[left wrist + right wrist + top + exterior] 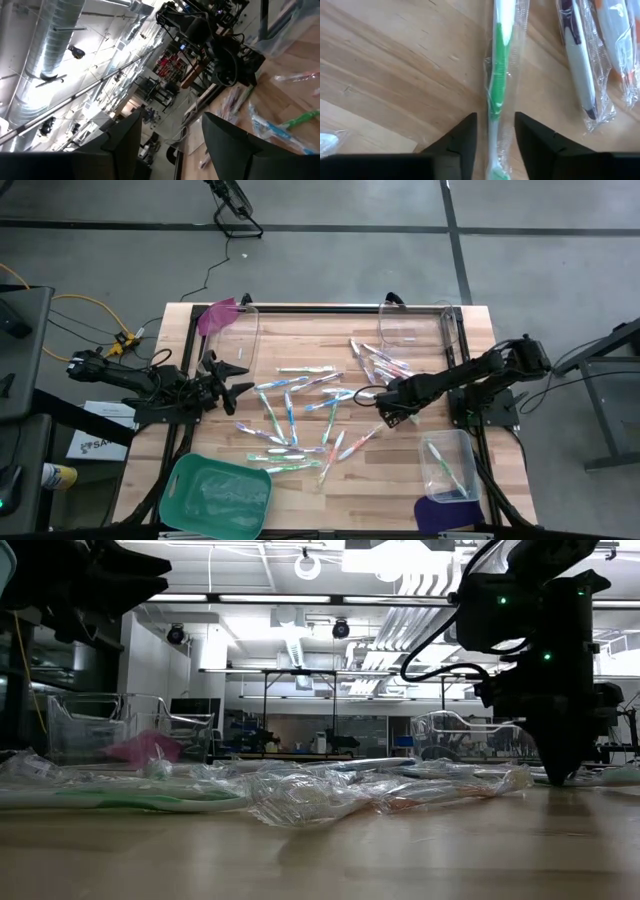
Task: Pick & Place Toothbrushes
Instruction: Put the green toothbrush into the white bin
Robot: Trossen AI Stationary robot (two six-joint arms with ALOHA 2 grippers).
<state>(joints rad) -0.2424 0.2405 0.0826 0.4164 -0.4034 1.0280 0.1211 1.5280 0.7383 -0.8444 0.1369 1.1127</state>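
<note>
Several wrapped toothbrushes (305,415) lie scattered flat on the wooden table (330,490). My right gripper (390,402) points down at the right edge of the scatter. Its fingers (495,120) stand narrowly apart, one on each side of a green-and-white toothbrush (499,60) in a clear wrapper, which lies flat on the wood. In the low view the fingertips (560,775) are down at table height. My left gripper (235,380) waits open above the table's left side, pointing level toward the scatter. My right gripper comes from above, pointing down, with its fingers across the green toothbrush's handle (495,107). A strip of wood shows between one finger (470,130) and the wrapper. The other finger (525,130) is at the wrapper's edge; whether it touches I cannot tell.
A clear bin (447,465) with one toothbrush stands at the near right, beside a purple lid (440,515). A green tray (215,492) sits at the near left. Two clear bins (240,330) (415,325) stand along the far edge. Purple and orange toothbrushes (580,55) lie beside the green one.
</note>
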